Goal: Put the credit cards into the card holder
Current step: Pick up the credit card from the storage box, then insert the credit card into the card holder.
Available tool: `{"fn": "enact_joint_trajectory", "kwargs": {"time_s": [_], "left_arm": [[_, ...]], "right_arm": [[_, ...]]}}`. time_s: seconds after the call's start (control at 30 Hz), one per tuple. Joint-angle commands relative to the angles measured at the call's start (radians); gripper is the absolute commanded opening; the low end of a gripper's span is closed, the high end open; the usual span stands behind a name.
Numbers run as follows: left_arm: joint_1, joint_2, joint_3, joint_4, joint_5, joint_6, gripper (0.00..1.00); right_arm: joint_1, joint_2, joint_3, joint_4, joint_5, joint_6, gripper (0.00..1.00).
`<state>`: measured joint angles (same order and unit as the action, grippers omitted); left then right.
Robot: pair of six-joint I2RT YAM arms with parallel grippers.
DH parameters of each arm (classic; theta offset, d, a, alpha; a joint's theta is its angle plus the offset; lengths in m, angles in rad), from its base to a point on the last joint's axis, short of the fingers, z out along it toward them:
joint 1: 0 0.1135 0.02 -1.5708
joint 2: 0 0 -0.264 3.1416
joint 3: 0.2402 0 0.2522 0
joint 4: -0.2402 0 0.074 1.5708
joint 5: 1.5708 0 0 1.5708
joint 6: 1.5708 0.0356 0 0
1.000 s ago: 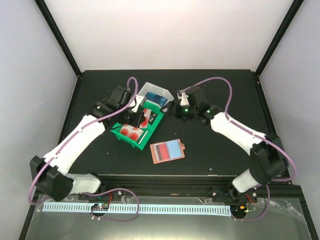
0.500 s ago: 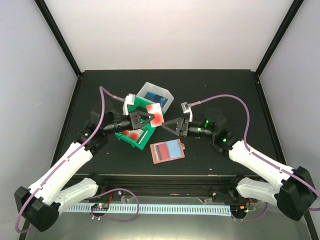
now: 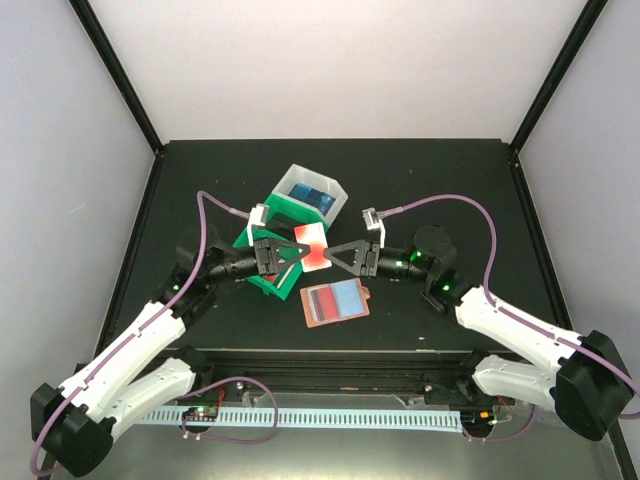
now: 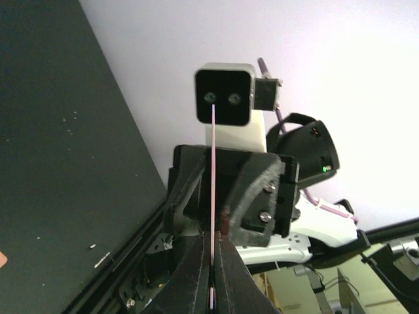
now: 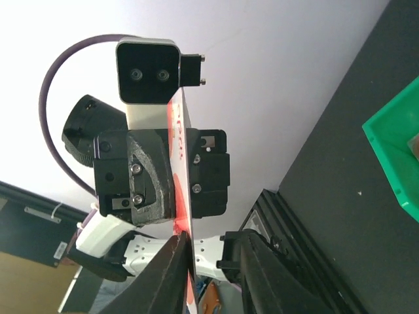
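Above the tabletop's middle, the left gripper clamps a thin red-and-white plastic card, seen edge-on by both wrist cameras. The right gripper fingers stand apart around it.

The top view looks steeply down from above and behind the arm bases, over the whole bench. Each wrist camera sits close. The left one faces the right end effector head-on, and the right one faces the left end effector. Both see the credit card edge-on.
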<state>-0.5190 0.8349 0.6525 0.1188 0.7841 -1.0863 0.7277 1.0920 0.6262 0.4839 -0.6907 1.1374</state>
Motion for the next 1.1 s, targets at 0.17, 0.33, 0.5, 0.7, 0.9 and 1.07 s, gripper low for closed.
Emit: {"fn": "enact_joint_trajectory", "kwargs": {"time_s": [0.17, 0.33, 0.5, 0.7, 0.9, 1.07], "left_arm": [[-0.042, -0.005, -0.023, 0.051, 0.049, -0.005, 0.06], [-0.048, -0.021, -0.027, -0.094, -0.019, 0.092, 0.32], [-0.059, -0.078, -0.045, -0.342, -0.219, 0.251, 0.66], [-0.136, -0.071, -0.164, -0.356, -0.373, 0.283, 0.65], [-0.271, 0.047, -0.222, -0.225, -0.557, 0.295, 0.61], [-0.325, 0.280, -0.148, -0.165, -0.561, 0.335, 0.42]], "right_arm": [[0.007, 0.013, -0.026, 0.152, -0.062, 0.057, 0.02], [0.007, -0.050, -0.062, 0.066, -0.021, -0.009, 0.01], [0.002, -0.148, -0.080, -0.361, 0.147, -0.222, 0.01], [-0.040, -0.144, -0.165, -0.609, 0.281, -0.375, 0.01], [-0.065, -0.050, -0.236, -0.530, 0.260, -0.404, 0.01], [-0.076, 0.075, -0.249, -0.399, 0.211, -0.408, 0.01]]}}
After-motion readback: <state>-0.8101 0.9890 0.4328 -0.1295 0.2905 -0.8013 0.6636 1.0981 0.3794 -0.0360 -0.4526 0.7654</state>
